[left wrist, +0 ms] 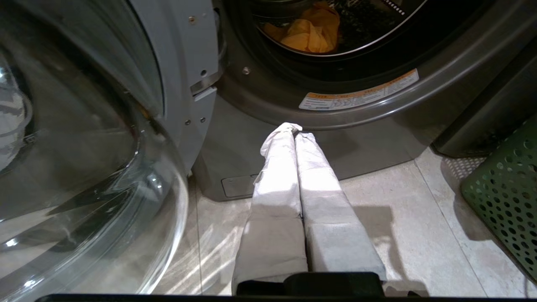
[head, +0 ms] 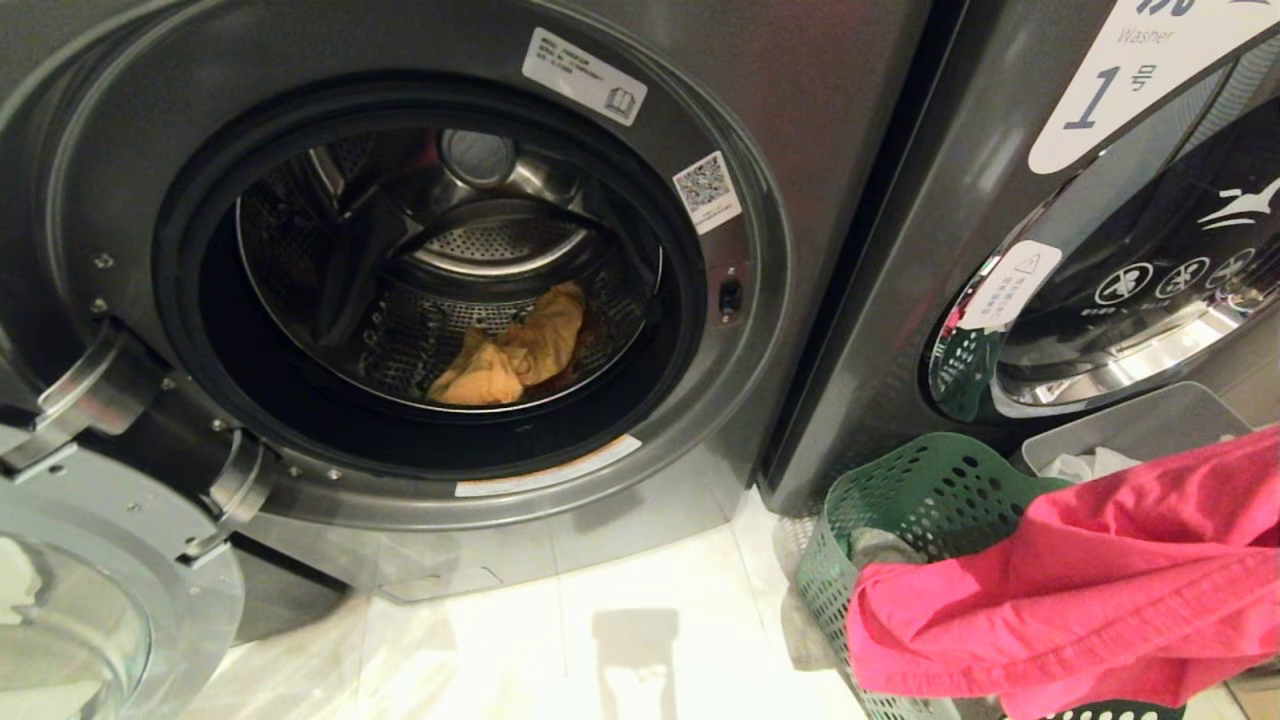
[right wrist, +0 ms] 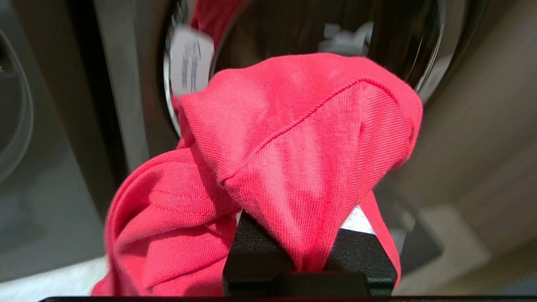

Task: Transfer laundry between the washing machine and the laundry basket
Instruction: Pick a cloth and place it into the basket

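The red garment (head: 1090,590) fills the head view's near right corner, hanging in folds over the green basket (head: 920,490) and hiding much of its rim. The right gripper itself is out of this view. Behind the basket sits a grey bin (head: 1150,425) with white cloth (head: 1085,465) in it, against the machine marked 1 (head: 1000,250). Left of the basket stands the washer (head: 800,300) with its door (head: 90,600) swung wide on the hinge side. The yellow garment (head: 515,350) lies crumpled at the bottom of the washer's drum (head: 440,250).

In the left wrist view, the left gripper (left wrist: 292,128) reaches level and low toward the washer's front panel, just under the lip of the opening, its two white-wrapped fingers (left wrist: 277,176) pressed together with nothing between them. The glass door curves beside it, the yellow garment shows in the drum beyond, and the basket's wall stands off to the washer's other side on the tiled floor (left wrist: 419,235).

In the right wrist view, the right gripper (right wrist: 310,247) has its jaws pinched narrow on a bunch of the red garment, which rises from between the black fingers (right wrist: 256,251) and drapes over them, covering the tips. Beyond the cloth is the chrome-rimmed door of machine 1.
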Tool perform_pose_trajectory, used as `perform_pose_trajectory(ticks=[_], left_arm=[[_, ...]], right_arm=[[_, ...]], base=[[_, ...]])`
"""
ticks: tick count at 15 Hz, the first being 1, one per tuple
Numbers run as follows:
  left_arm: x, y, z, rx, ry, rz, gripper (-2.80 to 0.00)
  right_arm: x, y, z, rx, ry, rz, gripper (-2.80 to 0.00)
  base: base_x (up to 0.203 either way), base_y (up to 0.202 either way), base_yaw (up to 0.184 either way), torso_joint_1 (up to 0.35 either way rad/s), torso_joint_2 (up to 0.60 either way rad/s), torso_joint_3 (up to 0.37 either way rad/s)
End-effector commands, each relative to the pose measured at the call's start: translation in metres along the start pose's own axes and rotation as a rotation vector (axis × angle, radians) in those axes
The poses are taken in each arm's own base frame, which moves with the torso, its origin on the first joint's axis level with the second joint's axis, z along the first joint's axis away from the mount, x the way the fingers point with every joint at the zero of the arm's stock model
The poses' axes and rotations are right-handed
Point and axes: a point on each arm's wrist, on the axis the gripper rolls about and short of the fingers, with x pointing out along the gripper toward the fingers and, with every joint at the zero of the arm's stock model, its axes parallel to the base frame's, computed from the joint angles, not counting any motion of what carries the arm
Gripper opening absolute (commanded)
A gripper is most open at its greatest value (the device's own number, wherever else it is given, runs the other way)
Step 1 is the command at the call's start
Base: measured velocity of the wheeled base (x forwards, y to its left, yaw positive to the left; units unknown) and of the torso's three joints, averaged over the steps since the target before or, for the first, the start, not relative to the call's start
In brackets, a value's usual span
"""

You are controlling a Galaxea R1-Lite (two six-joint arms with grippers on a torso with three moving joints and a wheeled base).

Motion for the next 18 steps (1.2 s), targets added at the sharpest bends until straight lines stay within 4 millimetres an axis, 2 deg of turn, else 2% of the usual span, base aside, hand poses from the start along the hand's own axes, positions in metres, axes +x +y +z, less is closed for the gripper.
perform_pose_trajectory(ticks=[1,5,8,10,13,16,18], left_arm=[[0.002,0.0,-0.011,0.0,0.04,0.0,-2.8],[0.002,0.0,-0.011,-0.001,0.04,0.001,-2.8],[0.002,0.0,-0.011,0.0,0.04,0.0,-2.8],[0.002,0.0,-0.011,0.0,0.04,0.0,-2.8],[0.002,0.0,-0.011,-0.001,0.04,0.001,-2.8],[0.002,0.0,-0.011,-0.001,0.04,0.001,-2.8],[0.002,0.0,-0.011,-0.001,0.04,0.001,-2.8]], right_arm=[[0.009,0.011,-0.024,0.051,0.153,-0.003,-2.8],[0.017,0.025,-0.06,0.157,0.419,0.012,-2.8],[0.032,0.036,-0.074,0.251,0.564,-0.017,-2.8],[0.056,0.037,-0.048,0.306,0.454,-0.042,-2.8],[0.091,0.03,0.01,0.272,0.234,-0.064,-2.8],[0.111,0.021,0.06,0.189,0.064,-0.087,-2.8],[0.116,0.015,0.084,0.128,-0.009,-0.102,-2.8]], base=[[0.0,0.0,0.0,0.0,0.0,0.0],[0.0,0.0,0.0,0.0,0.0,0.0],[0.0,0.0,0.0,0.0,0.0,0.0],[0.0,0.0,0.0,0.0,0.0,0.0],[0.0,0.0,0.0,0.0,0.0,0.0],[0.0,0.0,0.0,0.0,0.0,0.0],[0.0,0.0,0.0,0.0,0.0,0.0]])
